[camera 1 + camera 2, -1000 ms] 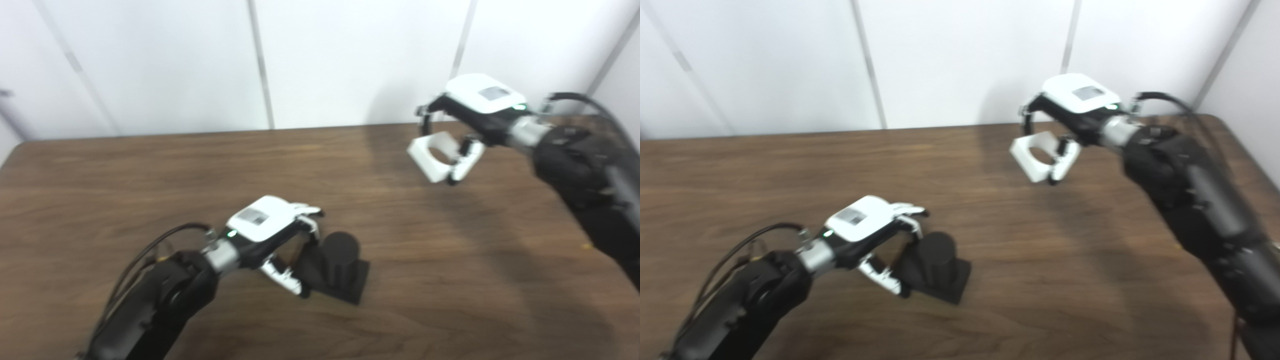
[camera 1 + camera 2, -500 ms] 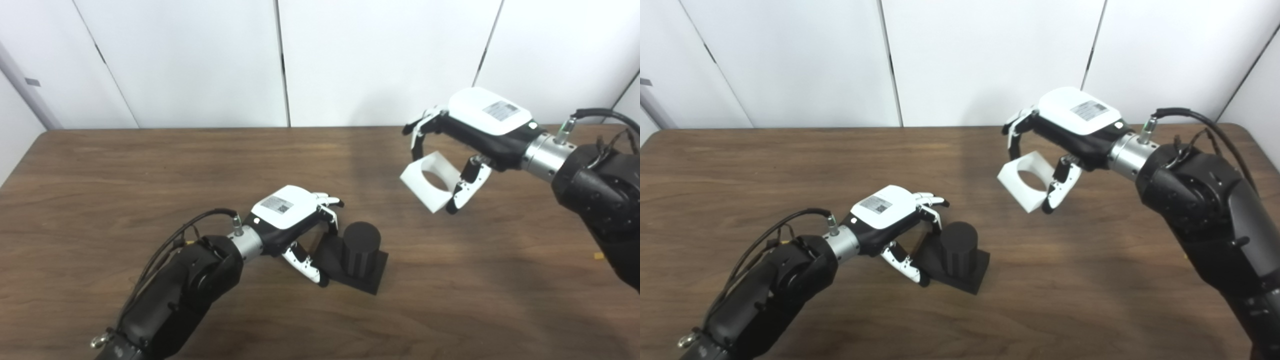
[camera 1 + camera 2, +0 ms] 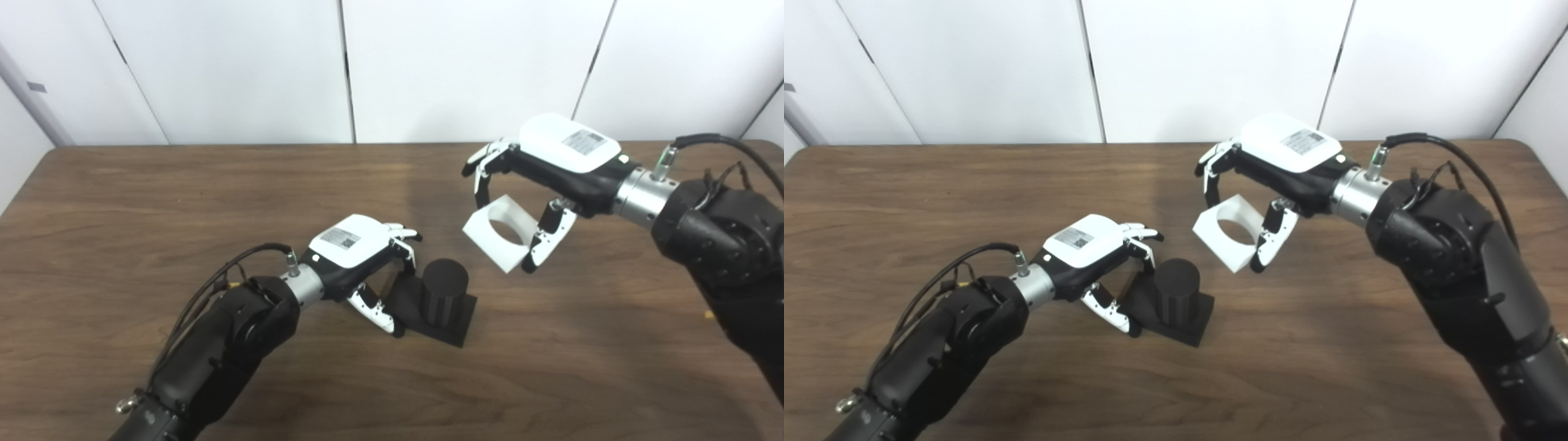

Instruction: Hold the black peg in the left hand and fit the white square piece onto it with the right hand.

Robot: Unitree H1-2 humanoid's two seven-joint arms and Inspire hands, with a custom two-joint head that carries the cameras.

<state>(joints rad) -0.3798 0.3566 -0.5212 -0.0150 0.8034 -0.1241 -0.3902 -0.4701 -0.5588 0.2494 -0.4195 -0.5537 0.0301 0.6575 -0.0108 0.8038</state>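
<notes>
We see the right hand (image 3: 551, 177) grasping the white square piece (image 3: 499, 236) tilted in the air, and the left hand (image 3: 361, 257) curled at the black peg (image 3: 444, 294) (firm grip unclear), so the hole may jam or push the peg over.

Work surface: a table (image 3: 122, 202) with a dark brown wood-grain top and rounded far corners, filling the lower part of both views. Behind it: a white panelled wall (image 3: 233, 67), flat and matte, split by thin dark seams (image 3: 346, 67) running slightly off vertical. Lighting even and diffuse; soft shadows fall on the tabletop. A paler band of reflected light crosses the wood near centre. Floor not visible.
</notes>
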